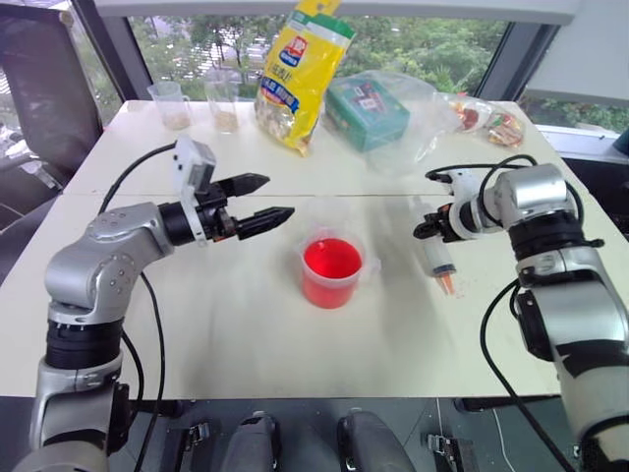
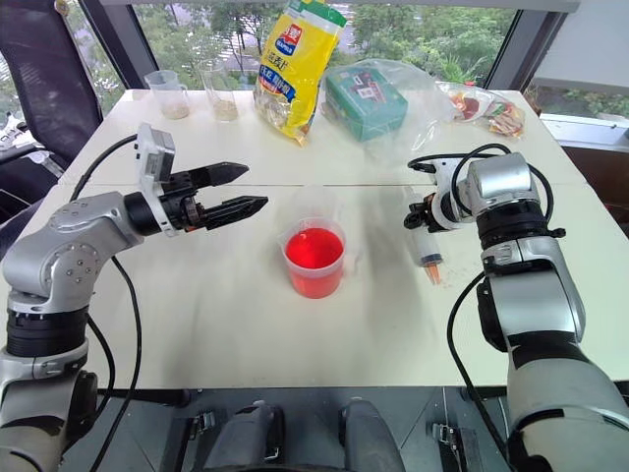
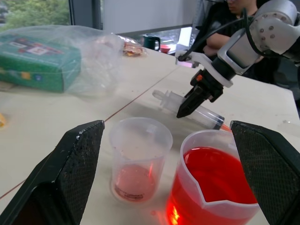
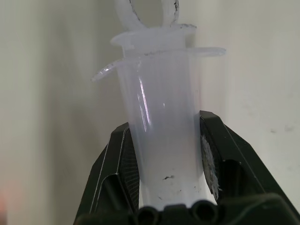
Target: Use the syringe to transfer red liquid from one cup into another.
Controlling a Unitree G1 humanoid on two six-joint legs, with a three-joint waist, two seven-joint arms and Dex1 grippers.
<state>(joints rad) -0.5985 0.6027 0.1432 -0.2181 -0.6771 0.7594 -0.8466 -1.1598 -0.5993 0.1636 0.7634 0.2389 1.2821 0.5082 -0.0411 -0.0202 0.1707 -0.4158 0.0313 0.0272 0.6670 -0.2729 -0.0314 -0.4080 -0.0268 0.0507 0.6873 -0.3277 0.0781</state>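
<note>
The cup of red liquid (image 1: 331, 270) stands mid-table, nearly full. Just behind it is the colourless clear cup (image 3: 139, 157), upright, with a faint pink film at its bottom. To their left my left gripper (image 1: 278, 197) hovers above the table, open and empty, pointing at the two cups. Right of the red cup, my right gripper (image 1: 429, 228) is shut on the barrel of the syringe (image 1: 437, 251). The syringe slants down with its orange tip low by the table; its barrel (image 4: 161, 126) looks clear, with no red in it.
At the back of the table are a yellow snack bag (image 1: 300, 74), a green box (image 1: 369, 108) inside a clear plastic bag, two cups with beige contents (image 1: 172, 103) and snack packets (image 1: 491, 123). A seated person (image 3: 234, 28) is beyond the table's right side.
</note>
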